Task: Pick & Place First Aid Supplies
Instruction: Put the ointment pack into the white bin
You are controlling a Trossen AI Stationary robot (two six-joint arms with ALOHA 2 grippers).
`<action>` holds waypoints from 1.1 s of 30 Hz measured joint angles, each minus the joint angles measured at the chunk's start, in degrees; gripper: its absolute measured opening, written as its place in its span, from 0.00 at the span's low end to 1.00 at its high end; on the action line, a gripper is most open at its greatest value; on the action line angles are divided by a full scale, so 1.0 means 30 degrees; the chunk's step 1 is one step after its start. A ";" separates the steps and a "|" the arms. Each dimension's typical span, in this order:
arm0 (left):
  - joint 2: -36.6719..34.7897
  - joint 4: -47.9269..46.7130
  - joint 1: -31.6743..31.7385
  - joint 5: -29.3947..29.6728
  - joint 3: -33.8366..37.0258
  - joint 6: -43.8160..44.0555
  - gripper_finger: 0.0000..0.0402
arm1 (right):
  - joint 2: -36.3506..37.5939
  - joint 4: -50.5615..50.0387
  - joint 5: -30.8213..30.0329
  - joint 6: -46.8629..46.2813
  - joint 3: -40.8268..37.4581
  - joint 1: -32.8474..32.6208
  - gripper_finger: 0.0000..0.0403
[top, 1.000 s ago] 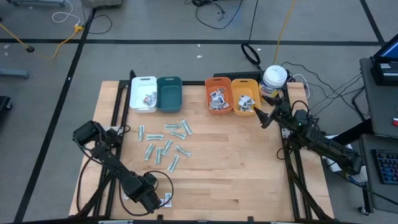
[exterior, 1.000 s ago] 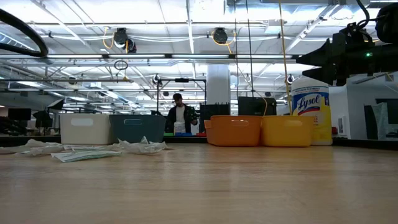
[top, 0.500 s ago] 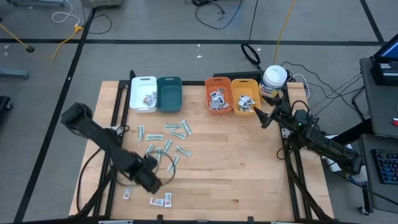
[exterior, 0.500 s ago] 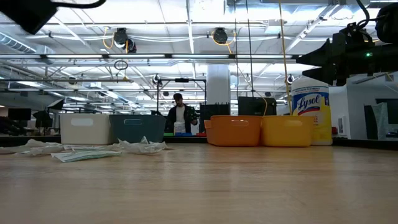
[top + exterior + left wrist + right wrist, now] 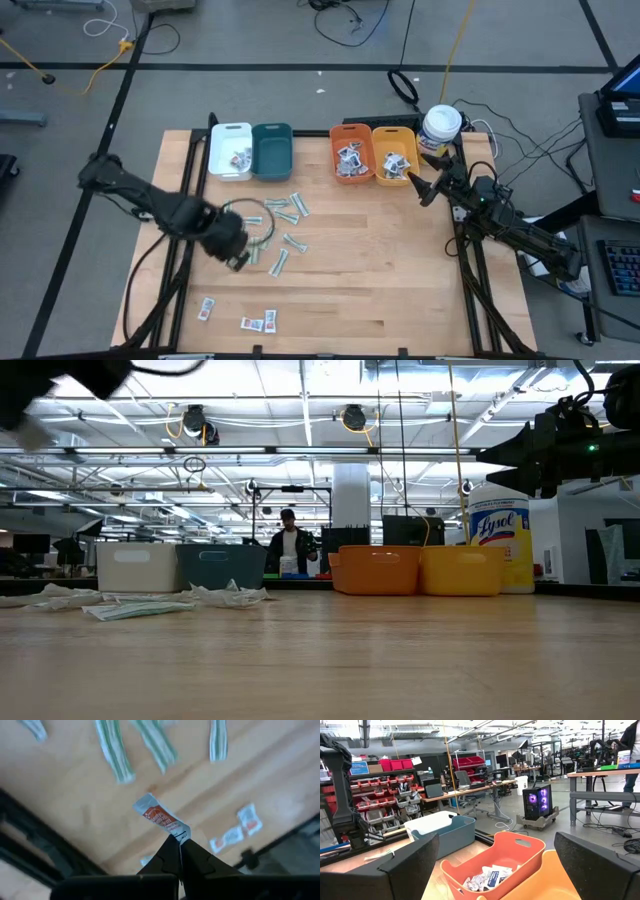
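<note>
Holding packets: white bin (image 5: 230,150), orange bin (image 5: 350,154), yellow bin.

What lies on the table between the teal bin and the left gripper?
Pale-green strips lie scattered between the teal bin and the left gripper, as the high view shows.

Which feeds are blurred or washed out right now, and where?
High view: the left gripper and its arm are smeared by motion; the bins stay crisp. Low view: a dark smear in the upper left corner; ceiling lights glare white. Left wrist view: the red-print packet pinched in the fingers is sharp, while the green strips beyond are soft. Right wrist view: the right gripper's fingers are dark and soft, the orange bin clear.
</note>
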State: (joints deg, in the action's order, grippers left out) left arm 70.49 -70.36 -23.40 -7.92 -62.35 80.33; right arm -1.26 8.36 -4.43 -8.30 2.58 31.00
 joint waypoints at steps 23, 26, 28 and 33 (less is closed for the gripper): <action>-0.0375 -0.2068 2.4500 0.0551 -0.0041 -1.6893 0.00 | 0.0000 0.0007 0.0000 0.0001 -0.0004 0.0000 0.97; -0.0329 -0.2056 2.6412 0.0591 -0.0044 -1.7713 0.00 | 0.0005 0.0007 0.0000 0.0001 0.0001 0.0002 0.97; 0.0026 -0.1989 2.6870 0.0604 -0.0036 -1.7738 0.00 | 0.0000 0.0007 0.0000 -0.0003 0.0000 0.0002 0.97; 0.1992 -0.0037 2.6956 0.0865 -0.0036 -1.7734 0.00 | 0.0000 0.0007 -0.0002 -0.0007 -0.0004 0.0006 0.97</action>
State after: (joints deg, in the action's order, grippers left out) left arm 76.46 -70.47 57.47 -5.33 -62.46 27.12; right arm -1.26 8.38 -4.43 -8.32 2.57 31.02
